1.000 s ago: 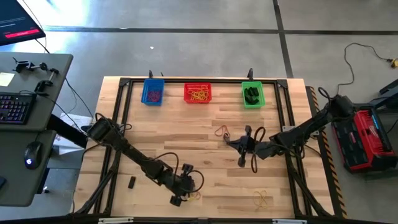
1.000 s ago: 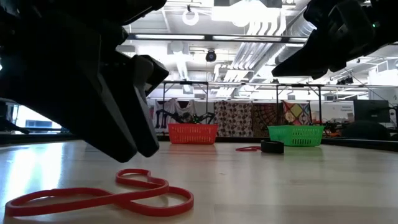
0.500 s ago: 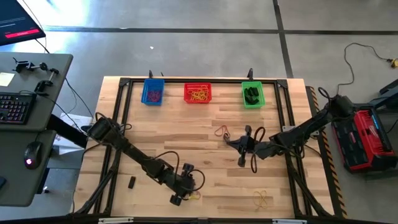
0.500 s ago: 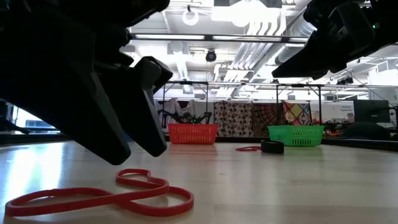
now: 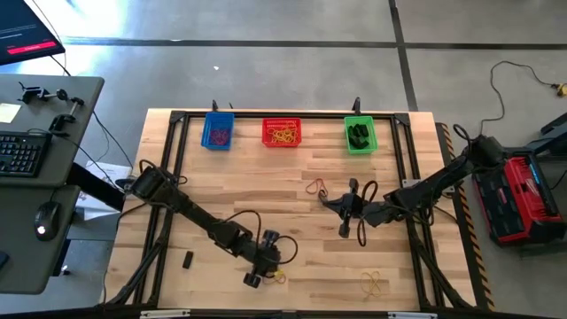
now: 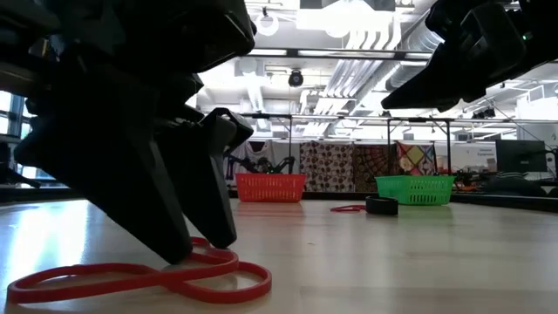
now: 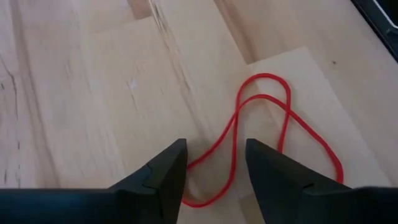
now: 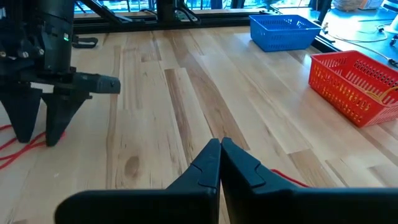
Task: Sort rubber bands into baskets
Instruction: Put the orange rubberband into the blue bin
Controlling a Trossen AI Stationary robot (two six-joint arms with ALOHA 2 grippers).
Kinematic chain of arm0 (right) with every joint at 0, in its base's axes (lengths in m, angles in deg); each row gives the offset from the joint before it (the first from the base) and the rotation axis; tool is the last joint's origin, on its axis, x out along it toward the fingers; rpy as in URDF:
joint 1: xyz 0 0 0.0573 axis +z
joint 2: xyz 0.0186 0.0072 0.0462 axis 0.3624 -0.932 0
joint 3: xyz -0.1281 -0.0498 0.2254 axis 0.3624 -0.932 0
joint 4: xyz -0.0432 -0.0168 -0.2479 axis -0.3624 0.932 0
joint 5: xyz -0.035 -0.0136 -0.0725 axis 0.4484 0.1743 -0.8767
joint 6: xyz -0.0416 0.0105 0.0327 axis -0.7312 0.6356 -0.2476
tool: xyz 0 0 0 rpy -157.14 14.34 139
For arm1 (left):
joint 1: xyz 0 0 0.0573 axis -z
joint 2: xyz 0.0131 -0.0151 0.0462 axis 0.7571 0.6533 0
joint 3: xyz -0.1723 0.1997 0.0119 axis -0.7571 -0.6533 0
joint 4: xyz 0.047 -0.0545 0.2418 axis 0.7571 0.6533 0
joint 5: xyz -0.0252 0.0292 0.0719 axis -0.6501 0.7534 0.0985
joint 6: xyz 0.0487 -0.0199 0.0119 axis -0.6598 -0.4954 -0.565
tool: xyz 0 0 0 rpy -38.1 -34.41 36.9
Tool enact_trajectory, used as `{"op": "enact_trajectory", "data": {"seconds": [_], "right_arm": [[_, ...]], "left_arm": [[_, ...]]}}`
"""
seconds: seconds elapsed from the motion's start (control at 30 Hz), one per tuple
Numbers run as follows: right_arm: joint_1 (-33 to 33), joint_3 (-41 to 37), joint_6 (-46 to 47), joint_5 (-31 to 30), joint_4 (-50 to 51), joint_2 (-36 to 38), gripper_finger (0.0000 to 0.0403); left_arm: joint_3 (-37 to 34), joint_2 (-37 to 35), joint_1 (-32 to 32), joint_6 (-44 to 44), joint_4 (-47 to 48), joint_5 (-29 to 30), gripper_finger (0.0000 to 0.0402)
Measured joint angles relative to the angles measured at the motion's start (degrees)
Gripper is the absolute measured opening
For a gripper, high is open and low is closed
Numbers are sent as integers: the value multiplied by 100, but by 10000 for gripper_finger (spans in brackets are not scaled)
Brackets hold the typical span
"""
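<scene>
My left gripper (image 7: 214,180) is down at the tabletop near the front edge, fingers spread with a clear gap, straddling two strands of a thin red rubber band (image 7: 273,134) that lies flat on the wood in a twisted figure-eight. In the low view the fingertips (image 6: 196,249) appear to touch the wood right at the band (image 6: 139,279), so I judge the step in hand is the pinch itself. To do it well I should keep the tips pressed lightly on the surface so the thin loop cannot slip under them, close slowly on the strands between the fingers, and lift straight up only once they are caught; dragging sideways would likely roll them out. The blue basket sits at the far edge to the left of the red basket and the green basket (image 5: 360,135), well apart from here, so the carry will be long. My right gripper (image 8: 220,163) waits with fingers pressed together above mid-table, holding nothing I can see. More loose bands (image 5: 372,283) lie near the front right.
</scene>
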Motion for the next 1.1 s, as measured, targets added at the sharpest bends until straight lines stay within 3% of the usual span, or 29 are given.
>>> {"op": "enact_trajectory", "data": {"seconds": [0.13,0.3,0.37,0.6,1.1], "right_arm": [[0,0,-2,1,23,0,0],[17,0,-2,0,33,0,0],[20,0,-2,0,33,0,0],[20,0,-2,0,37,0,0],[20,0,-2,2,56,0,0]], "left_arm": [[0,-13,4,-97,78,100,119],[7,-20,4,-506,217,-49,28],[9,-32,5,-590,256,-56,8],[-21,-405,7,-522,867,312,1],[-9,-2818,-545,1074,3185,2692,0]]}}
